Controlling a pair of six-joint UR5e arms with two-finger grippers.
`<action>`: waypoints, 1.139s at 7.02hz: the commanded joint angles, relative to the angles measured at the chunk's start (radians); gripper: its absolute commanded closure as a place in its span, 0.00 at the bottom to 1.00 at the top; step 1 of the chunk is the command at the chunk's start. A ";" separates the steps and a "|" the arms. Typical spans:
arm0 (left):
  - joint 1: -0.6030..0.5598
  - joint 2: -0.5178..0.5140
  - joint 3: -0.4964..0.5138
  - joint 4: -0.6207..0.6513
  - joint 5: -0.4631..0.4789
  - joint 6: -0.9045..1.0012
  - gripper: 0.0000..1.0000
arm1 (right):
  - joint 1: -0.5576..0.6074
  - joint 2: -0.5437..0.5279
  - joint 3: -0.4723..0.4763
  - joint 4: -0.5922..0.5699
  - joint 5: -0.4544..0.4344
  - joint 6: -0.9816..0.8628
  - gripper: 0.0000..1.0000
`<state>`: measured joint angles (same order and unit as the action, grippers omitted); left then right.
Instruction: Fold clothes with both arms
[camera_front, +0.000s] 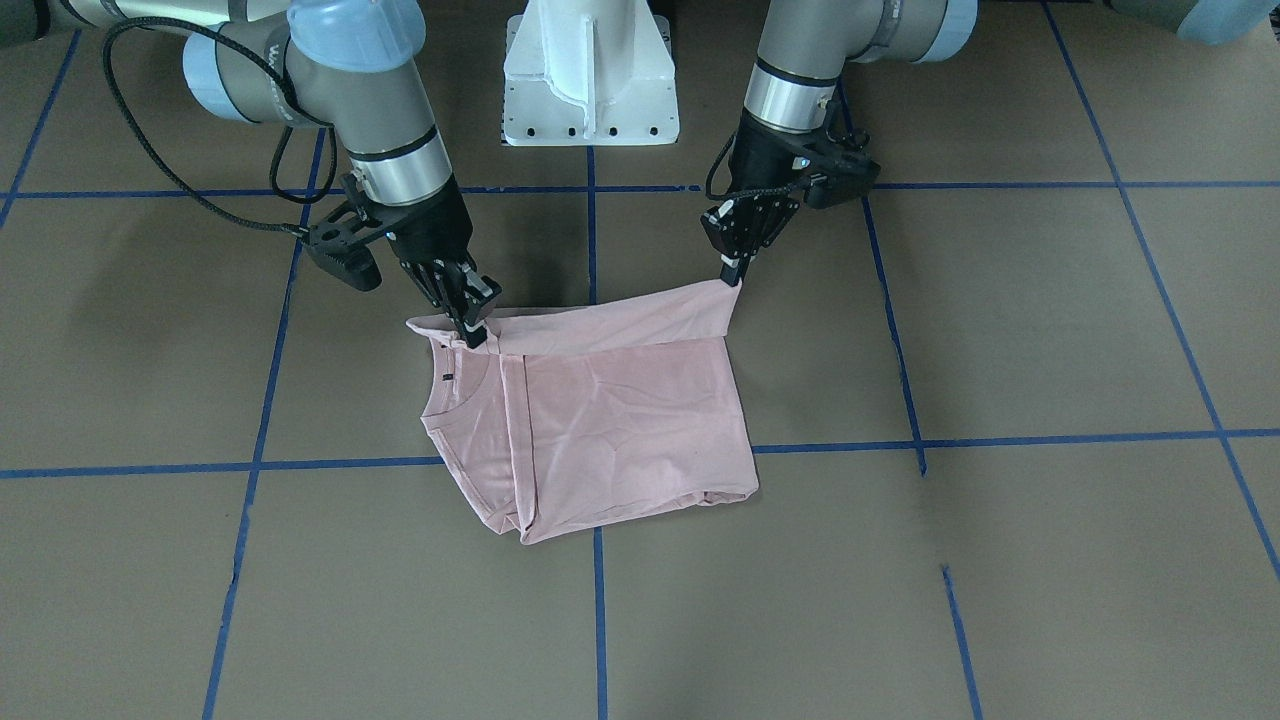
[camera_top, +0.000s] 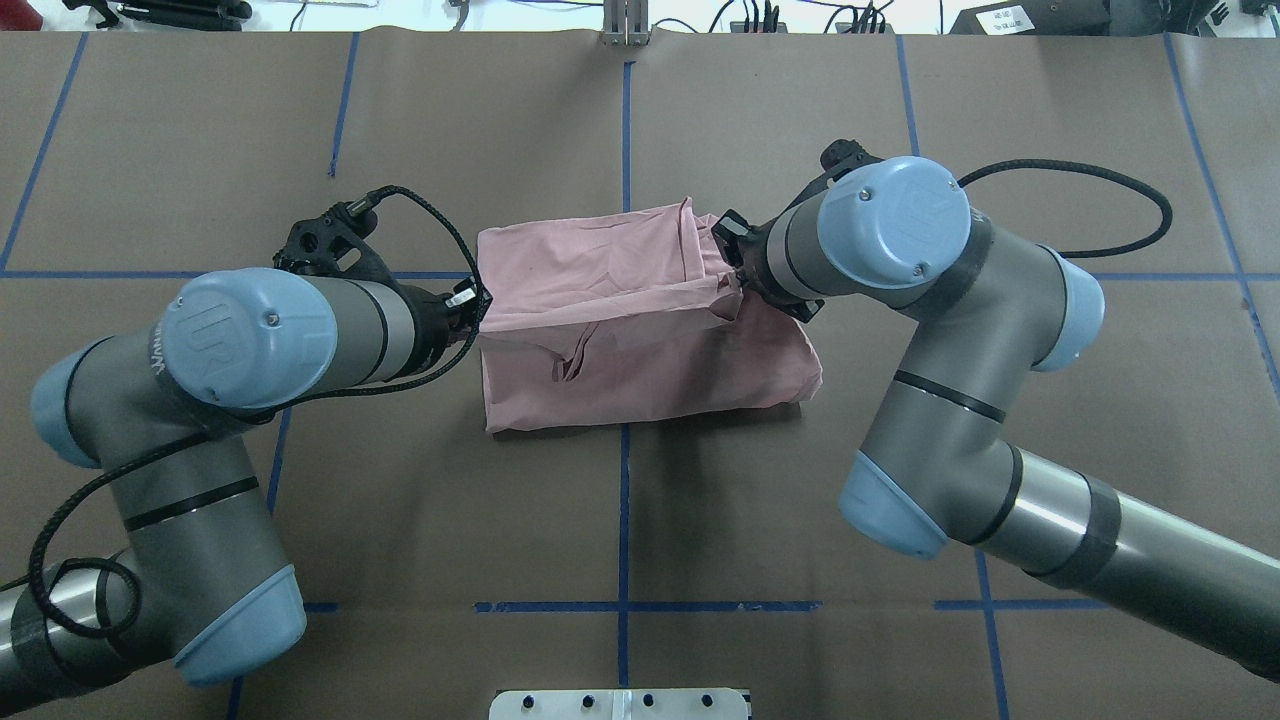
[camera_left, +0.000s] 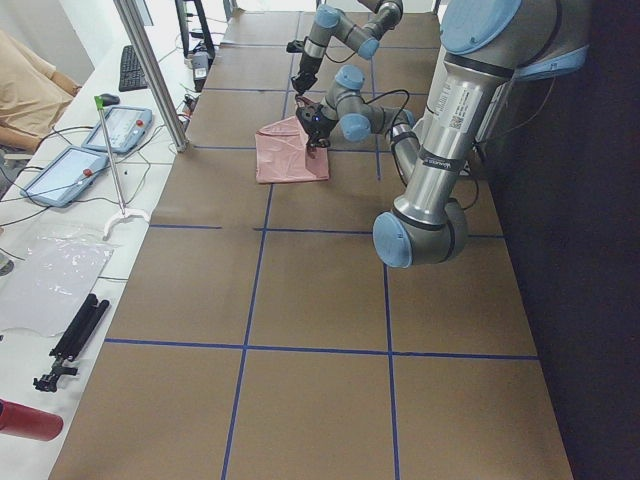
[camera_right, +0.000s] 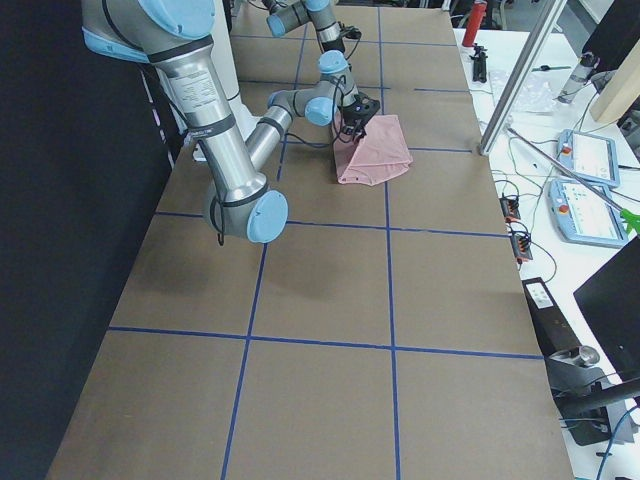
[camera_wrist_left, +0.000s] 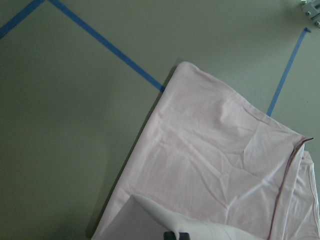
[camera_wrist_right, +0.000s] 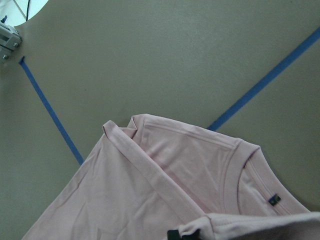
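The pale pink T-shirt (camera_front: 620, 430) (camera_top: 640, 310) lies partly folded at the table's middle, plain side up, with its ribbed collar (camera_front: 455, 400) (camera_wrist_right: 240, 160) toward the right arm. The edge nearest the robot is lifted off the table and stretched between both grippers. My left gripper (camera_front: 735, 270) (camera_top: 475, 305) is shut on one corner of that edge. At the collar end my right gripper (camera_front: 470, 322) (camera_top: 735, 270) is shut on the other corner. Both wrist views look down on the shirt (camera_wrist_left: 215, 165) (camera_wrist_right: 165, 200) with pinched cloth at their bottom edges. No print shows.
The white pedestal base (camera_front: 590, 75) stands behind the shirt. Blue tape lines (camera_front: 590, 230) cross the brown table cover. Along the far side are a metal post (camera_left: 150, 70), tablets (camera_left: 60, 175) (camera_right: 590, 155), cables and a person's sleeve (camera_left: 25, 90).
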<state>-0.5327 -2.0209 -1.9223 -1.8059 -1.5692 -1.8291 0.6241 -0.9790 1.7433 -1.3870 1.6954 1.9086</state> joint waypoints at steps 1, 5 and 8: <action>-0.090 -0.109 0.293 -0.152 0.003 0.116 1.00 | 0.037 0.189 -0.327 0.043 0.018 -0.060 1.00; -0.228 -0.230 0.724 -0.515 0.005 0.320 0.00 | 0.195 0.364 -0.788 0.356 0.119 -0.347 0.00; -0.237 -0.071 0.489 -0.518 -0.081 0.449 0.00 | 0.293 0.198 -0.614 0.359 0.263 -0.506 0.00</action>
<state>-0.7654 -2.1653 -1.3361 -2.3220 -1.5956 -1.4700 0.8697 -0.6794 1.0198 -1.0279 1.8809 1.4819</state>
